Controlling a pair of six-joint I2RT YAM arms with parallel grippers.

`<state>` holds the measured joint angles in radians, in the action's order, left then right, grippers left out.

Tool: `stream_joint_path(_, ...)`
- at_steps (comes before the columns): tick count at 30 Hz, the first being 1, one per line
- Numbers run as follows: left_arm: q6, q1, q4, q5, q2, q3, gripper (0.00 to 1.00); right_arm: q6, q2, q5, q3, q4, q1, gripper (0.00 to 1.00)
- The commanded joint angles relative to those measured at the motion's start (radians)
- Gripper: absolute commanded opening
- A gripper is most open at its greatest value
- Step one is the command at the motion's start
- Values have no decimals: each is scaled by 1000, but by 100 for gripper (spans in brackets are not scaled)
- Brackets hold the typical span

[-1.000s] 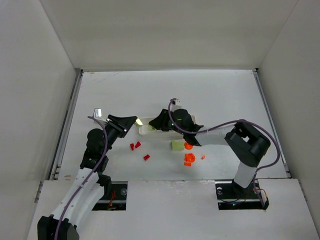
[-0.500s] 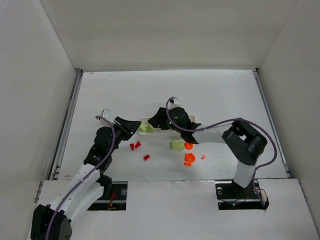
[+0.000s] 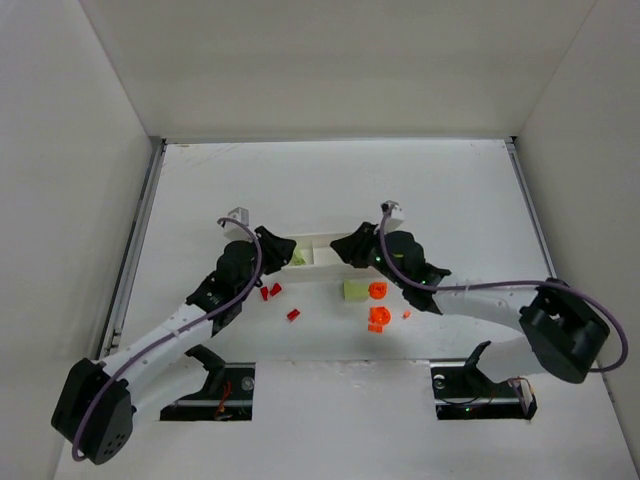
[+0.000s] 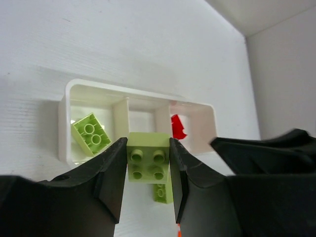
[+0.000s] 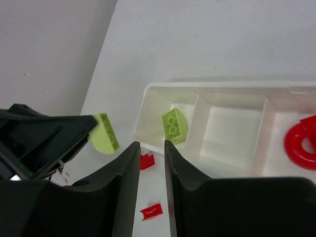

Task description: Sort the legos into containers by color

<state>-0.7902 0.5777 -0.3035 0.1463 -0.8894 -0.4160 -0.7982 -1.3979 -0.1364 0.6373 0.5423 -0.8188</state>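
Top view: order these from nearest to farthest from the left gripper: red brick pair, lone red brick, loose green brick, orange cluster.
1. The red brick pair, just on the near side of the left gripper.
2. The lone red brick, further toward the arm bases.
3. The loose green brick, off to the right beside the tray.
4. The orange cluster, farthest, right and near.

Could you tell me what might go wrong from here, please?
The green brick in the left tool appears just short of the tray rim; released here, it might miss the compartment holding the other green brick. The right tool hovers close by the same tray, so the tools might bump or nudge it.
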Motion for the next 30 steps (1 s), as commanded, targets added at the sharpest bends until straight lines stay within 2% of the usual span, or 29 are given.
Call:
stream_joint_path(1, 100, 37, -17, 128, -65, -64, 7, 39, 94, -49, -71, -8, 4, 32)
stream_joint_path(6, 200, 75, -9, 232, -158, -113, 10, 83, 212, -95, -145, -85, -12, 37)
stream_joint_path(11, 253, 83, -19, 263, -230, -155, 12, 120, 286, -137, -198, -192, -53, 43)
stream_joint_path(24, 313, 92, -20, 282, -393, -230, 18, 191, 260, -190, -209, -314, -147, 58)
stream_joint_path(27, 322, 84, -9, 282, -404, -242, 22, 194, 244, -204, -191, -334, -153, 63)
stream_joint_path(30, 330, 81, -9, 282, -401, -242, 31, 197, 209, -221, -174, -341, -153, 64)
